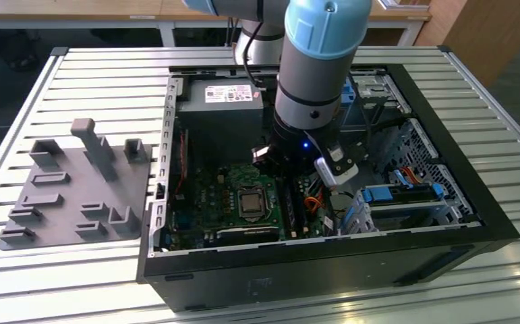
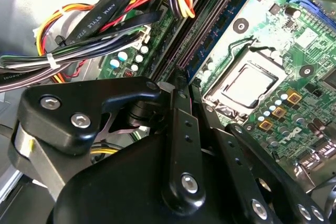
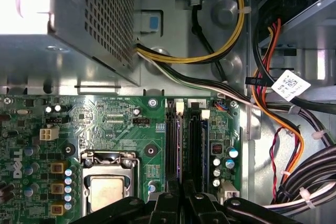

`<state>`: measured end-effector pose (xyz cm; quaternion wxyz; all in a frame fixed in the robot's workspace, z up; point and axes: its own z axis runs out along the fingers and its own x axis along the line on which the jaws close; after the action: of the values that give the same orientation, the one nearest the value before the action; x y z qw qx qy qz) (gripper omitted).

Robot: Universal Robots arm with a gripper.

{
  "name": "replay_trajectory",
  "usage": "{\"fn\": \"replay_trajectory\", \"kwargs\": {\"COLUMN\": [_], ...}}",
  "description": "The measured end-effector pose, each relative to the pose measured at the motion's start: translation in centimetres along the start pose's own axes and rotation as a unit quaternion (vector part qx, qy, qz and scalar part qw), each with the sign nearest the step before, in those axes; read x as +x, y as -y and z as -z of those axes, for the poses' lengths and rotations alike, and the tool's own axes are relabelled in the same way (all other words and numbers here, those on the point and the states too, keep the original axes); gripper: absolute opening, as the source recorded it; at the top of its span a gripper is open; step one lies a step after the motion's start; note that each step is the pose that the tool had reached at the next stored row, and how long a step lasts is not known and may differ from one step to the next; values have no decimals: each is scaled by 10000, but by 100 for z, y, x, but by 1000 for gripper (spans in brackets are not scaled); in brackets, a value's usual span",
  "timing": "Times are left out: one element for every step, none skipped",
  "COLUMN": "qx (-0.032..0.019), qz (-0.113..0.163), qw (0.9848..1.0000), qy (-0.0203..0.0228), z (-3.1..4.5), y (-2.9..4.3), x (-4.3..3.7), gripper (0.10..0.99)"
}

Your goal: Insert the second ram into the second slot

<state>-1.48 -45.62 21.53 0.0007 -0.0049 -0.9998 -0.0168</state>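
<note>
My gripper (image 1: 285,177) reaches down into the open computer case (image 1: 475,223), right over the two dark memory slots (image 1: 289,209) beside the processor socket. In both wrist views the black fingers close around a thin blue strip standing on edge. That strip is the second ram (image 2: 218,24). It runs out from between the fingertips of the gripper (image 2: 178,80) along the slots. In the first wrist view the ram (image 3: 180,150) shows as a bluish line by the slot nearer the socket, above the gripper (image 3: 182,200). I cannot tell how deep it sits.
The processor socket (image 3: 107,187) lies close beside the slots. Cable bundles (image 2: 79,30) crowd the other side, and the power supply (image 1: 219,94) fills the case's far end. Blue drive brackets (image 1: 394,194) sit at the exterior view's right. A grey parts holder (image 1: 71,189) lies outside the case.
</note>
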Motion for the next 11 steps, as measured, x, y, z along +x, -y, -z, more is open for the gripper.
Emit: {"fn": "replay_trajectory", "kwargs": {"qx": [0,-1,-1,-1,0,-1,0,0,-1,-1,-2], "qz": [0,0,0,0,0,0,0,0,0,0,0], "qw": [10000,10000,10000,10000,10000,10000,10000,10000,10000,10000,10000], "qy": [0,0,0,0,0,0,0,0,0,0,0], "z": [-1,-3,-3,-3,-3,-4,-4,-5,-6,-7,-9], "y": [1,3,6,8,12,15,18,22,25,27,29], "x": [0,0,0,0,0,0,0,0,0,0,0], "gripper": [141,141,141,141,141,141,141,141,141,141,141]}}
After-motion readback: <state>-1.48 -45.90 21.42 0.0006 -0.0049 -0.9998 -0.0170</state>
